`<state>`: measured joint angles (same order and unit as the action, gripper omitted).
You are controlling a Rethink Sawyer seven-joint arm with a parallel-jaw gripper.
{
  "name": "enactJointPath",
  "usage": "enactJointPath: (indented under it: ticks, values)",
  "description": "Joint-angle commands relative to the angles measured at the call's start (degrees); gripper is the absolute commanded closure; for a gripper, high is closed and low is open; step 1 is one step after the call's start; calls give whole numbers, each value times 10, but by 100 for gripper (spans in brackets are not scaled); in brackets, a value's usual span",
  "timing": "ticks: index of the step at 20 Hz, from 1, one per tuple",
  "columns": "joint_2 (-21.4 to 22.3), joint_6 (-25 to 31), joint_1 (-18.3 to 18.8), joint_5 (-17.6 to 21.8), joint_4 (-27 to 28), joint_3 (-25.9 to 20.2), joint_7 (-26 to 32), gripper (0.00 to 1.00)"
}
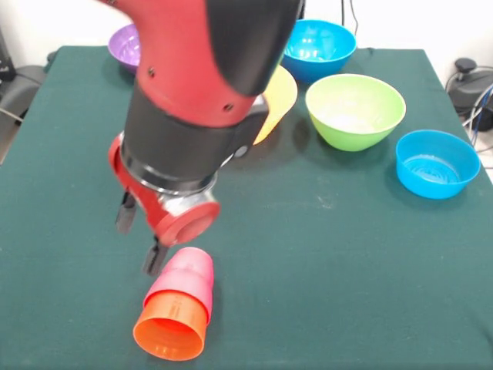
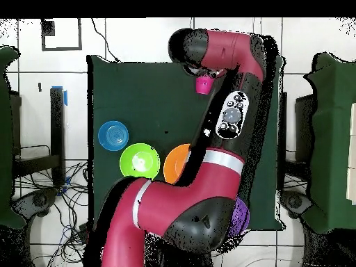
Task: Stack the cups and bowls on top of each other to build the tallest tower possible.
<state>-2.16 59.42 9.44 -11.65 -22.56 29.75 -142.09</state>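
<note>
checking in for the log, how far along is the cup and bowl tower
Barely begun. Done: only the red-pink cup and orange cup are nested, and that pair lies on its side on the green table. In hand: nothing; the pincer hovers open beside the pair. Left: the purple bowl, orange-yellow bowl, lime green bowl and two blue bowls sit unstacked.

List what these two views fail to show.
- Front view: the arm covers most of the purple bowl and part of the orange-yellow bowl.
- Overhead view: the arm hides the orange cup.
</note>
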Motion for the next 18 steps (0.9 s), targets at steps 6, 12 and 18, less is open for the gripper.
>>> enactJointPath:
  ticks: [6, 12, 18]
  values:
    - [-36, 77, 7, -55, 57, 8, -142, 0]
    - [-61, 83, 15, -97, 89, 35, -158, 0]
    - [-108, 79, 38, -170, 147, 102, -165, 0]
